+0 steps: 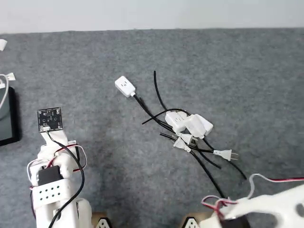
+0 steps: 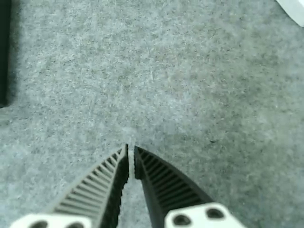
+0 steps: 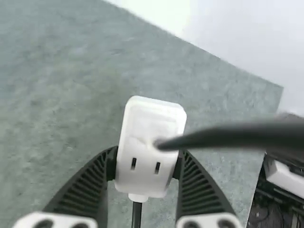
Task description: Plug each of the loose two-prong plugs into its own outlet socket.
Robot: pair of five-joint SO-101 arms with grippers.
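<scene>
Over the table, high view: grey mat w/ a tangle of black cords mid-right. A lone socket lay at the tangle's upper-left end. The paired sockets sat touching in its middle. Two plugs lay close together just below the pair, and a third plug lay farther right, prongs pointing right. Left arm stood bottom left, well apart from all of it. Right arm was bottom right, much nearer the plugs, esp. the third. One cord ran under the right arm; its end was hidden there.

Left wrist view: left gripper had its fingers together bar a sliver, holding nothing, over bare mat. A white corner and a dark object were cut off at the edges; couldn't tell what either was.

Right wrist view: right gripper was clamped on the held socket, one finger per side, both slots facing the cam. A blurred black cord crossed in front; where it ended was unclear. Another white block was cut off at the edge.

Judgement: the next move turned on lining a plug's prongs up w/ those slots. The plugs lay up-left of the right arm, long axes approx. left-right. The empty left gripper would've had to cross the mat to fetch one.
</scene>
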